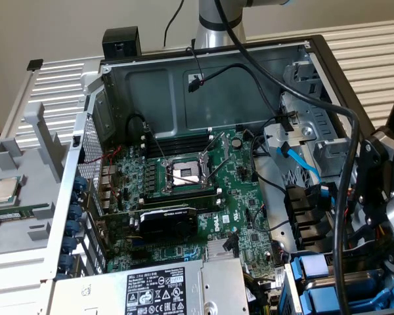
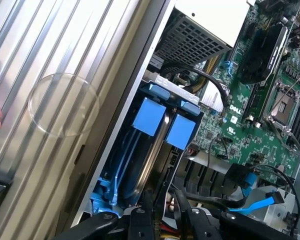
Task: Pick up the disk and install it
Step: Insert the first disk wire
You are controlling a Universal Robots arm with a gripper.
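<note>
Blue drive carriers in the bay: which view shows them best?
The wrist view: both blue carriers show side by side, faces unobstructed. The exterior view catches them at its lower right corner, partly behind a black cable.

Open room was left over the middle of the case [image 1: 118,85], above the motherboard [image 1: 243,197], where only the low processor socket [image 1: 187,174] and the graphics card [image 1: 167,223] were raised. The near side was closed off by the power supply [image 1: 157,292]. On the exterior view's right, passage was crossed by thick black cables [image 1: 345,170] draped from above and, lower down, by a blue flat cable [image 1: 303,163]. The near right drive bay [image 2: 112,192] was filled by two blue carriers [image 2: 149,116], with a narrow gap between them. The ribbed tabletop lay outside the case wall there.
</note>
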